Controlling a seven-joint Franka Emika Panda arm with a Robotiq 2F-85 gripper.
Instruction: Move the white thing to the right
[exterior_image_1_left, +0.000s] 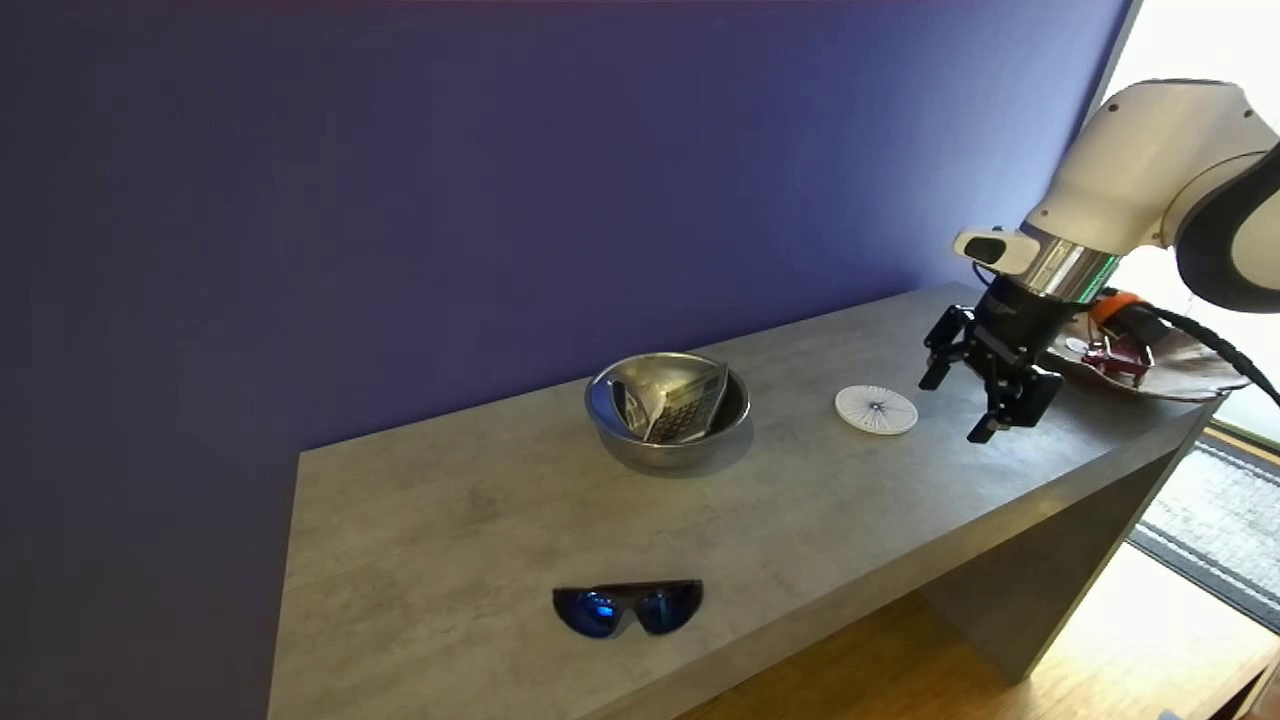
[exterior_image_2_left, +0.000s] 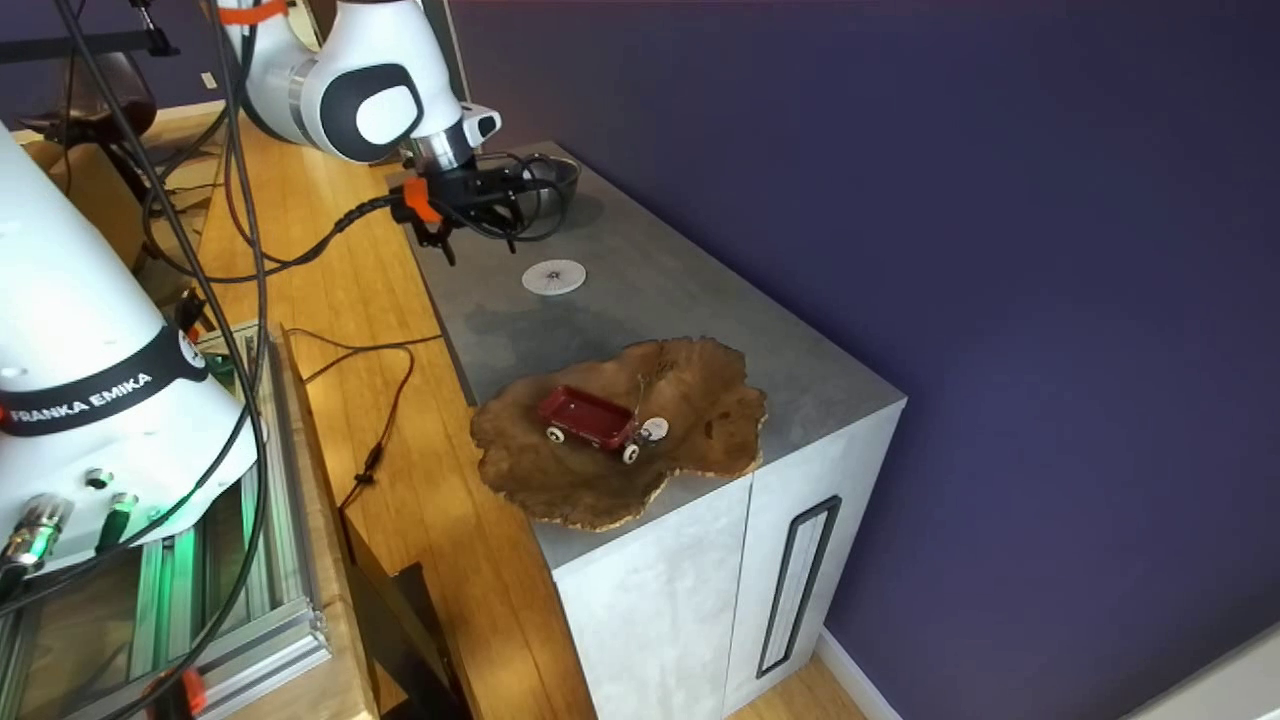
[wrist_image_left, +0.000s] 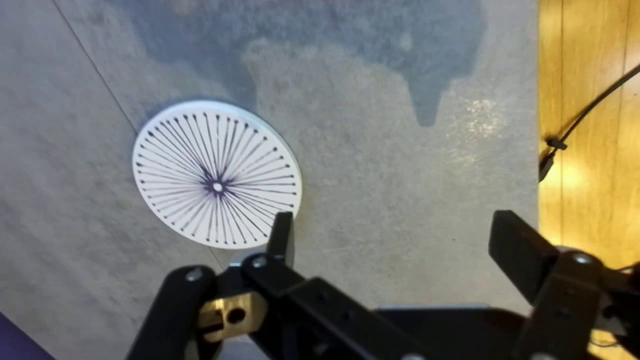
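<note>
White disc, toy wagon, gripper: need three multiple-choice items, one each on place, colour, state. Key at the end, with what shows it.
1. Where is the white disc with dark radiating lines?
A. In the metal bowl
B. On the grey counter
C. On the floor

2. What colour is the body of the toy wagon?
A. Yellow
B. Green
C. Red

3. What state is the gripper in?
A. Open, holding nothing
B. Shut on the white disc
C. Shut with nothing in it

Key:
1: B, since all three views show it lying there.
2: C, since its red sides and bed show in an exterior view.
3: A, since the wrist view shows its jaws wide apart with bare counter between them.
</note>
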